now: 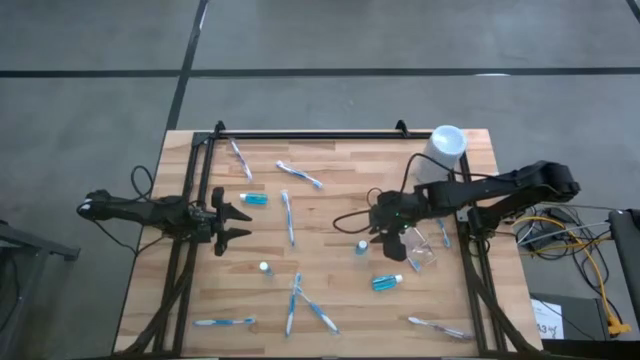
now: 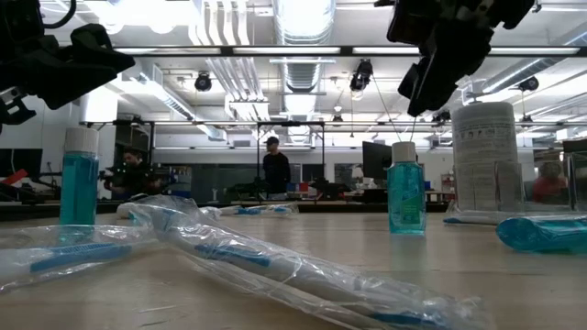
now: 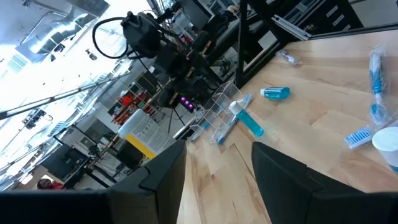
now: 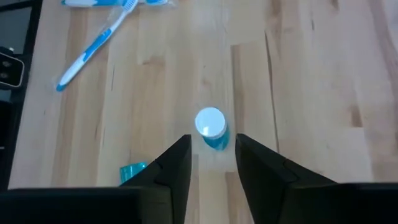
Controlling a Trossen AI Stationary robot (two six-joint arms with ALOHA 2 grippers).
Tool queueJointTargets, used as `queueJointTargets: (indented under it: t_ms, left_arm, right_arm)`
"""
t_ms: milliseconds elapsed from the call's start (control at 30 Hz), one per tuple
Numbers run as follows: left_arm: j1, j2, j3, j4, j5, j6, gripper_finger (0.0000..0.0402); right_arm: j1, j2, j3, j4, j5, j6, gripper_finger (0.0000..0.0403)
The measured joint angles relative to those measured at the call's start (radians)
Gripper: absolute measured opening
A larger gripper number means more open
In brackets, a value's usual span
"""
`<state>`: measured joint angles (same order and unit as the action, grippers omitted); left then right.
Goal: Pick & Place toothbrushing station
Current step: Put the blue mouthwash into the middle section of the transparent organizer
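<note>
2 arms work over a wooden tabletop (image 1: pixel 330 205) strewn with toothbrushes and small blue tubes. The right pincer (image 4: pixel 211 163) hangs just above an upright white-capped blue tube (image 4: pixel 211 127) near the tabletop's middle, its fingers part open, still higher than the cap and not touching it. A clear plastic bin (image 1: pixel 420 248) lies just beside that tube, under the right arm. This looks like the approach step of a pick: the next move calls for a straight descent until the fingers flank the tube's body, then a squeeze. The left pincer (image 1: pixel 232 223) waits at the left edge, fingers spread, near a lying tube (image 1: pixel 253 199). A tall white cylinder (image 1: pixel 445 145) stands at the far right corner.
</note>
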<state>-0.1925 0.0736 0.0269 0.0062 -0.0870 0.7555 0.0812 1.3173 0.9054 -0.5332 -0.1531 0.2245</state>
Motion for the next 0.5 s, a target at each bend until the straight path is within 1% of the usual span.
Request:
queueJointTargets:
  t_ms: [367,500]
  left_arm:
    - [0.001,0.000,0.000,0.000,0.000,0.000,0.0188]
    - [0.001,0.000,0.000,0.000,0.000,0.000,0.0188]
  right_arm:
    - [0.030,0.076,0.000,0.075,0.009,0.000,0.0183]
    - [0.035,0.106,0.000,0.100,0.018,0.000,0.0197]
